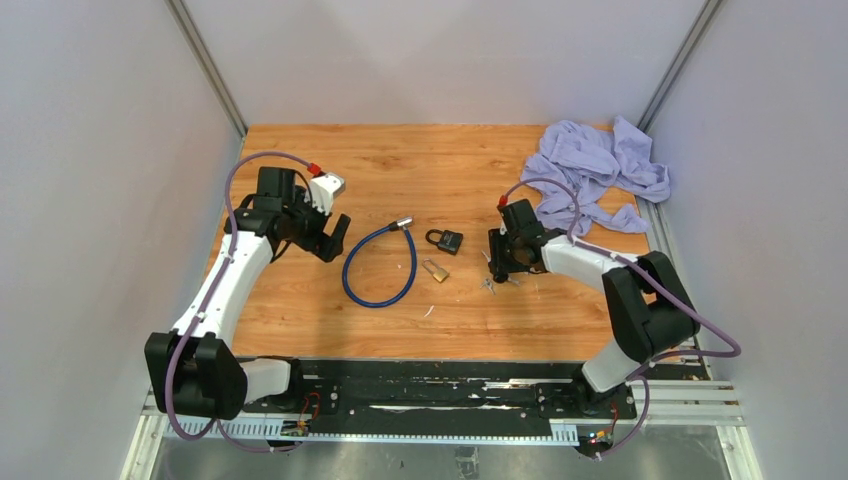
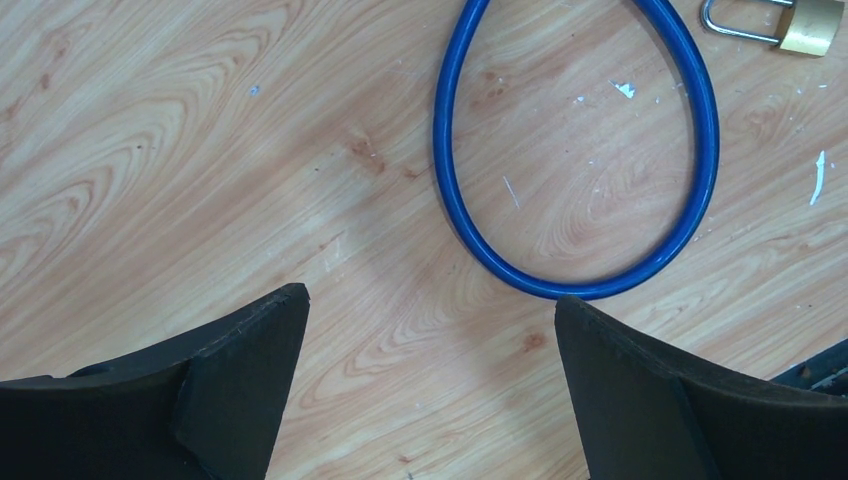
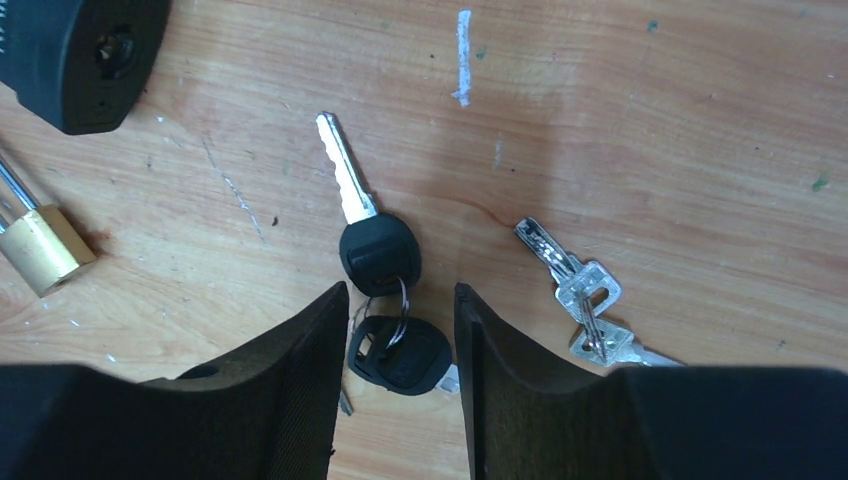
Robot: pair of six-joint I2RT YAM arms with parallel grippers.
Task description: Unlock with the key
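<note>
Black-headed keys (image 3: 380,255) lie on the bench (image 3: 650,120) between the narrow-set fingers of my right claw (image 3: 400,292); whether they pinch one I cannot tell. Just beyond sits the black padlock (image 3: 80,60). My left claw (image 2: 430,297) gapes wide near the blue cable (image 2: 705,150).

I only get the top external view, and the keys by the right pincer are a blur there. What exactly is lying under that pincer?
Observer: Two black-headed keys joined on one ring. The nearer head sits between the jaws of the right pincer, which stand apart.
Operator: Any other keys down there?
Observer: Yes, a silver key bunch lies on the wood outside the jaws.
Operator: Which way does the lock's keyhole face?
Observer: The black padlock has its keyhole turned sideways toward the right pincer.
</note>
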